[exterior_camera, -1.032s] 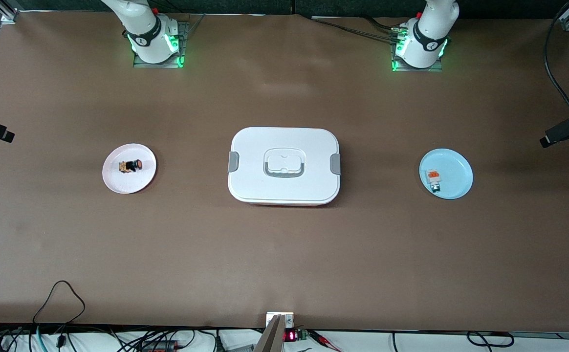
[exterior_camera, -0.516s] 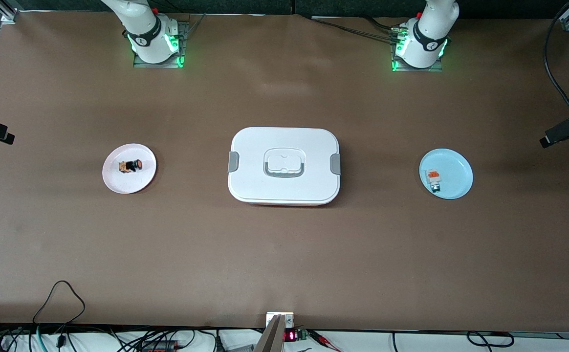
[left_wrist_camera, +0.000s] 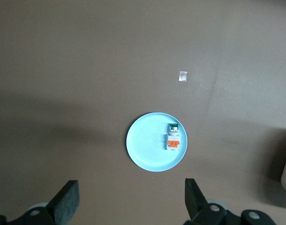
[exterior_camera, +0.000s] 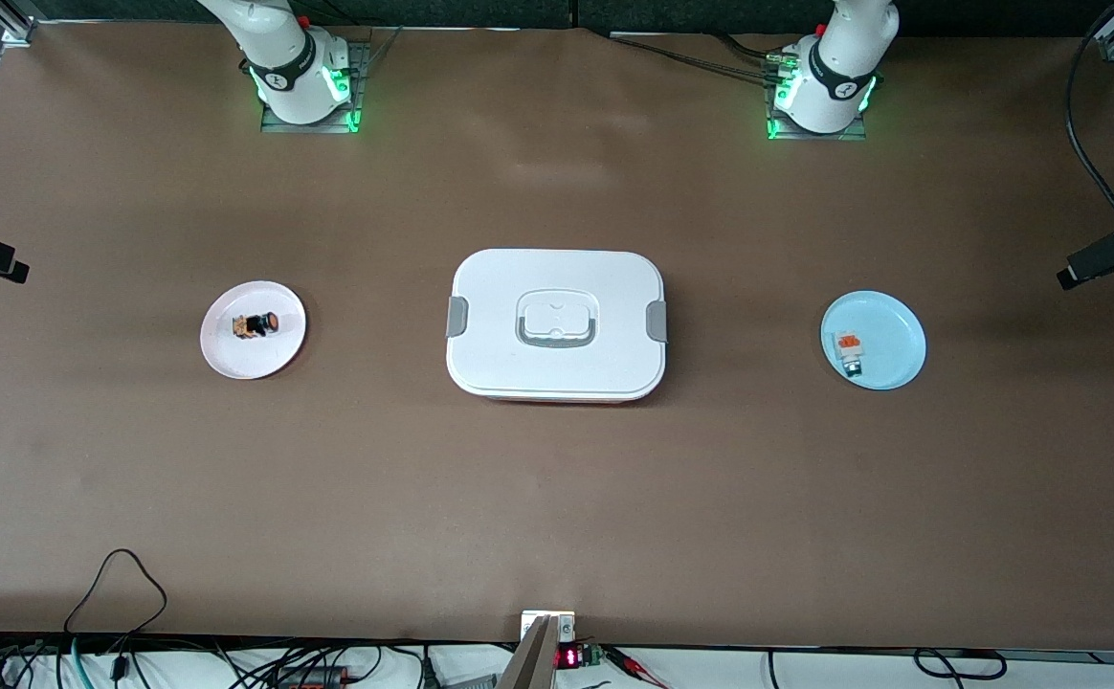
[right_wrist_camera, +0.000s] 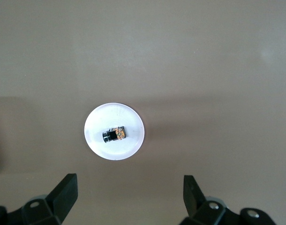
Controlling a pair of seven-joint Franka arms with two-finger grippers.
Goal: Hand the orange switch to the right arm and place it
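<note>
A tiny black cylinder with an orange block at one end lies on its side on a pale pink plate [exterior_camera: 232,356] toward the right arm's end of the table. In the right wrist view the black cylinder [right_wrist_camera: 114,135] sits on that plate [right_wrist_camera: 100,121], with my right gripper [right_wrist_camera: 129,186] open and empty high above it. My left gripper [left_wrist_camera: 131,193] is also open and empty, high over a light blue plate [left_wrist_camera: 145,145]. Both grippers show in the front view.
The orange switch, a white-bodied part with an orange top [exterior_camera: 849,349], lies on the blue plate [exterior_camera: 897,335] toward the left arm's end. A white lidded box [exterior_camera: 557,287] with grey latches stands mid-table. A small pale scrap [left_wrist_camera: 182,76] lies on the brown table near the blue plate.
</note>
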